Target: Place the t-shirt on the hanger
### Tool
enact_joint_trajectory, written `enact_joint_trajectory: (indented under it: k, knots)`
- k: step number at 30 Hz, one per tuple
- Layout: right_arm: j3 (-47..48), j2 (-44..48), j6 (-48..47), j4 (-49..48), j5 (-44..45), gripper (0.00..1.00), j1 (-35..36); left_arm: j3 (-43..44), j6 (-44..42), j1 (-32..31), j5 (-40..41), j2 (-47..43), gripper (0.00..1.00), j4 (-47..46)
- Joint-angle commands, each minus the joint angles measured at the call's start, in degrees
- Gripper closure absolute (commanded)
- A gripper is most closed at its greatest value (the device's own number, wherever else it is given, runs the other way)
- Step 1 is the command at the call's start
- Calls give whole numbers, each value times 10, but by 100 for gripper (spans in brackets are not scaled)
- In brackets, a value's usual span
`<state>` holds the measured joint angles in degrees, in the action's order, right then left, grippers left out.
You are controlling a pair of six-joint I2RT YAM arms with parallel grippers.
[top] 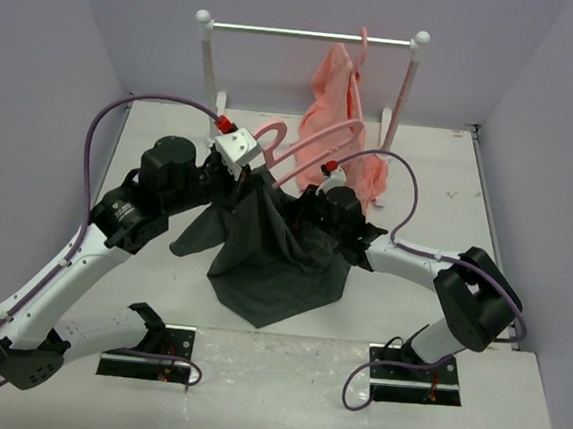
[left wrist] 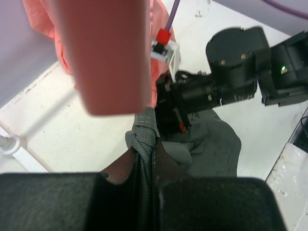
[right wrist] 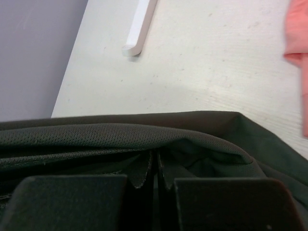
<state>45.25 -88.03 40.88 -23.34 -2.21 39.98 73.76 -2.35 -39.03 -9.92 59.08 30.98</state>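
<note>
The t-shirt (top: 277,264) is found at the middle of the table (top: 162,148), raised into a peak between the two arms, with its lower part spread on the surface. Its sleeves and collar cannot be told apart in the bunched cloth. The upper edge is hidden behind the grippers in the top view, and in the right wrist view only dark folds and a stitched band are seen.

The hanger (top: 313,140) is seen just behind the peak, tilted, with its hook toward the left arm. Its lower end is covered by the cloth and the grippers, so how much of it sits inside the shirt cannot be made out. In the left wrist view a broad pink blur fills the upper left, too close to be read clearly.

The left gripper (top: 248,173) is closed, and a twisted fold of the t-shirt is pinched between its fingers at the top of the peak. The right gripper (top: 320,202) is also closed, its fingertips nearly meeting and buried among the folds. Whether cloth is caught between them cannot be told.

Behind, a pink garment (top: 330,88) is hung on a white rack (top: 312,34), and its lower end is partly hidden by the hanger and a purple cable.
</note>
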Motion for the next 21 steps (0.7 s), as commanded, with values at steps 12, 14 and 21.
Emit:
enact_joint_trajectory:
  k: [12,14,21]
  knots:
    - [-15,196,-64,168,-84,100,-237,-60,-28,-1,35,-80,100,-40]
    - [7,207,-72,185,-103,100,-267,-71,-41,-1,27,-86,100,-42]
    - [126,208,-128,310,-157,100,-313,-140,-63,-1,5,-110,100,-55]
